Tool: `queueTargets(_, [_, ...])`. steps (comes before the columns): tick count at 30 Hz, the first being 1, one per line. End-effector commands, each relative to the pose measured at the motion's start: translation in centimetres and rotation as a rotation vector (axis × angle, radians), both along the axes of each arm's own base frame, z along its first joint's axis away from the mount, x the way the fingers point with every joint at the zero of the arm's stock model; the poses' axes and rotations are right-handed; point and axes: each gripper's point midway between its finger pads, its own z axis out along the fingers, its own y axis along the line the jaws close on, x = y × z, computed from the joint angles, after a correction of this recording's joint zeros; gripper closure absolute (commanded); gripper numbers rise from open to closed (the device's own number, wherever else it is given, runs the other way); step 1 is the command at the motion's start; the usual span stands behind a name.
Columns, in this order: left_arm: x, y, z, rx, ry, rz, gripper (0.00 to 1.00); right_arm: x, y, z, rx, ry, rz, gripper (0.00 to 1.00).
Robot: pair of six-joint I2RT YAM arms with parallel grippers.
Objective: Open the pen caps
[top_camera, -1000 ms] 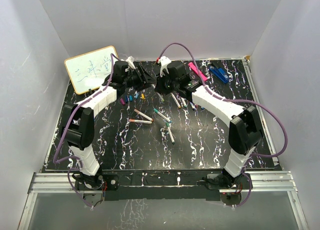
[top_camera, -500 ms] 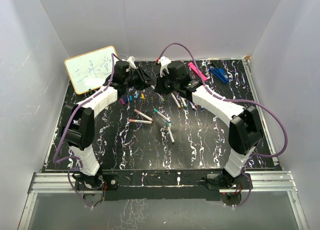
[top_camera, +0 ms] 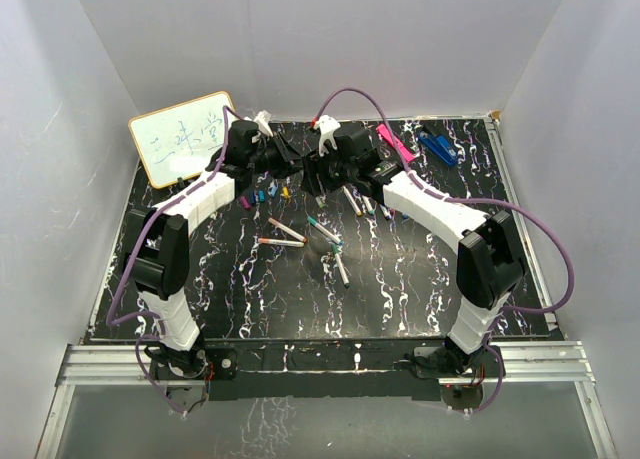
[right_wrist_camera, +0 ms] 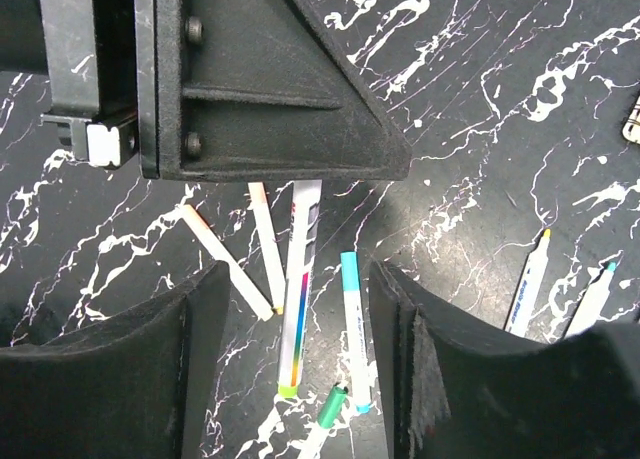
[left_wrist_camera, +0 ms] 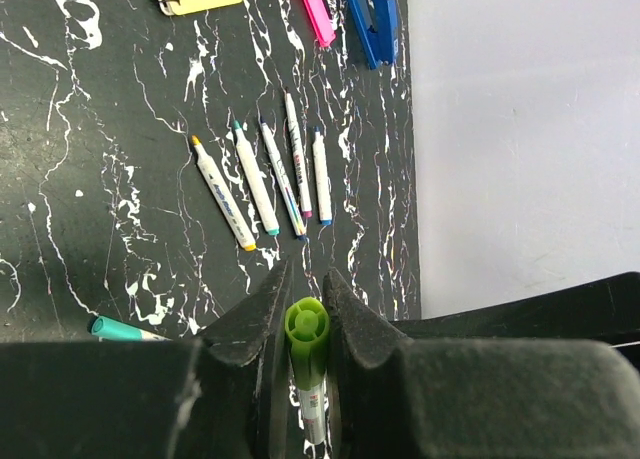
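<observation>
**Cap and grippers.** The round green plastic pen cap (left_wrist_camera: 307, 324) sat between the fingers of the left gripper (left_wrist_camera: 305, 279), near their tips. The fingers were closed tight against its sides. The pale printed pen barrel (left_wrist_camera: 313, 409) ran from the cap toward 6 o'clock in the left wrist view.

In the right wrist view the same barrel projected from under the left gripper toward 6 o'clock and ended in a lime-green tip (right_wrist_camera: 288, 387). The right gripper (right_wrist_camera: 300, 274) stood wide open and held nothing. The barrel lay in the gap between its fingers, and no contact could be seen.

Several small loose coloured caps (top_camera: 262, 194) lay on the black white-veined mat (top_camera: 420, 279), below the left forearm.

**Arm pose.** In the top view the left arm (top_camera: 195, 204) and the right arm (top_camera: 430, 204) both reached toward 12 o'clock. Their elbows were bent outward and their wrists turned inward, so the grippers met nose to nose over the far part of the mat.
</observation>
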Motion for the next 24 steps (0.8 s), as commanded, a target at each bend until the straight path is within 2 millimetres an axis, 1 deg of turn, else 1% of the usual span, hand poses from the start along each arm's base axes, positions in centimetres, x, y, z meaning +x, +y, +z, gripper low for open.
queueTargets(1, [0.1,-0.3,1.6,-0.018,-0.042,-0.028,1.0,0.8,0.7,2.5,0.05,-0.06,0.004,0.44])
queueTargets(2, [0.0,-0.4,1.7,-0.02,-0.045,-0.033,1.0,0.9,0.8,2.0,0.045,-0.049,0.006,0.44])
queueTargets(3, [-0.1,-0.4,1.8,-0.022,-0.048,-0.036,1.0,1.0,0.9,1.8,0.045,-0.045,0.006,0.44])
queueTargets(9, [-0.5,-1.2,2.3,-0.031,-0.062,-0.061,1.0,1.4,1.3,1.5,0.048,-0.038,0.005,0.45])
queueTargets(12, [-0.8,-1.7,2.3,-0.028,-0.064,-0.072,1.0,1.6,1.4,1.6,0.053,-0.042,0.004,0.47])
queueTargets(15, [-1.2,-2.2,2.0,-0.021,-0.061,-0.082,1.0,1.8,1.5,1.7,0.055,-0.044,0.002,0.53])
queueTargets(20, [-1.5,-2.4,1.7,-0.013,-0.055,-0.083,1.0,2.1,1.7,1.9,0.06,-0.049,-0.002,0.66])
queueTargets(22, [-1.6,-2.5,1.8,-0.011,-0.058,-0.086,1.0,2.1,1.7,1.8,0.059,-0.049,-0.003,0.73])
queueTargets(24, [-1.7,-2.5,1.6,-0.004,-0.056,-0.086,1.0,2.2,1.6,1.9,0.058,-0.05,-0.007,0.84])
